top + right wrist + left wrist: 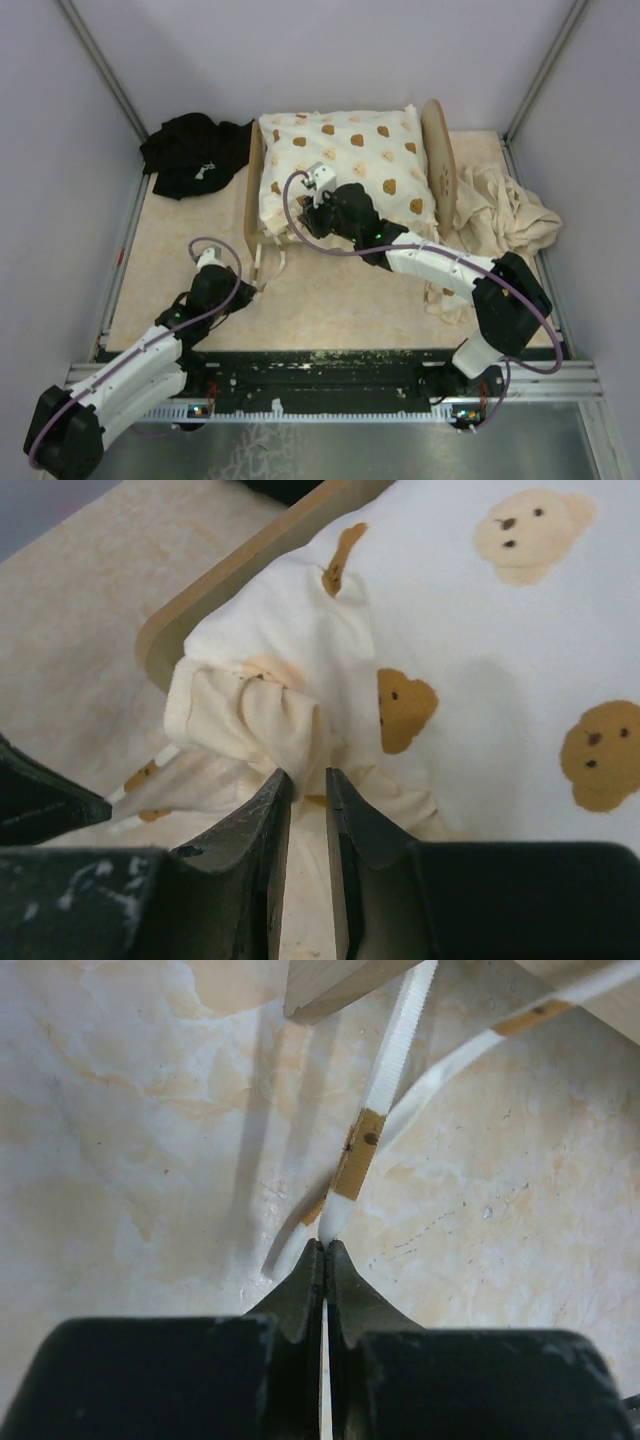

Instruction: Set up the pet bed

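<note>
Half done at a guess: pinching a ribbed white tie in the shut left jaws, holding the right jaws barely parted at the soft frilled corner of the plump bear-print cushion, laid in the light-wood pet bed on the desk, ties yet to fasten, crumpled beige cloth beside
</note>
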Tool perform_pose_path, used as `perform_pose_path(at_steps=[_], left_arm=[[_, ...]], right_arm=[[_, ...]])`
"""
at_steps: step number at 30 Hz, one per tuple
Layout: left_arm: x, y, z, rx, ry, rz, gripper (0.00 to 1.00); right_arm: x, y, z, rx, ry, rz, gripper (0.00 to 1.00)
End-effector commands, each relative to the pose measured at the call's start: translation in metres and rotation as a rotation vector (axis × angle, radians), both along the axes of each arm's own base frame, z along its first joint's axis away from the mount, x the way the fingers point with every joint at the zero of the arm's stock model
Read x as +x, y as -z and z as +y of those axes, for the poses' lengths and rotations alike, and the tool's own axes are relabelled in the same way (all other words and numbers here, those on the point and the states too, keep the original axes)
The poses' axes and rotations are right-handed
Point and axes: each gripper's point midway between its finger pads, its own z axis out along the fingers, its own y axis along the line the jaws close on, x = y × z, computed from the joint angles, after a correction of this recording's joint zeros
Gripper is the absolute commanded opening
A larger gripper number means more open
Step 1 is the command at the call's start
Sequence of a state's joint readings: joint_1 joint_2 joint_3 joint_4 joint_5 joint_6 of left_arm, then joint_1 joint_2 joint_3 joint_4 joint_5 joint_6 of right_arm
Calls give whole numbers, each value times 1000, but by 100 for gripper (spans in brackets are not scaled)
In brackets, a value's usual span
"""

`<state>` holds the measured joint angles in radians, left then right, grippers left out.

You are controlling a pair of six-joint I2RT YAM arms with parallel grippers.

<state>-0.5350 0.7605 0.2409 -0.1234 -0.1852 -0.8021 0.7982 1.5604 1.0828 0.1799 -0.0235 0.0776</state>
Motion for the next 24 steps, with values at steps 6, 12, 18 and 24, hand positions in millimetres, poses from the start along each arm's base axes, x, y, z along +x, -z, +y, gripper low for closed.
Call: perform_pose_path(at_steps=[6, 12, 18, 24], left_arm=[[-8, -8, 1, -19, 22, -33, 0], [-9, -5, -2, -38, 38, 9, 0], [-7, -7, 2, -67, 27, 13, 0], [-4, -10, 8, -61, 11, 5, 0]], right_arm=[[-94, -14, 24, -46, -646, -387, 36], [-121, 28, 48, -222, -841, -608, 37], [-103, 89, 73, -340, -914, -547, 30], [-86, 120, 90, -399, -928, -509, 30]])
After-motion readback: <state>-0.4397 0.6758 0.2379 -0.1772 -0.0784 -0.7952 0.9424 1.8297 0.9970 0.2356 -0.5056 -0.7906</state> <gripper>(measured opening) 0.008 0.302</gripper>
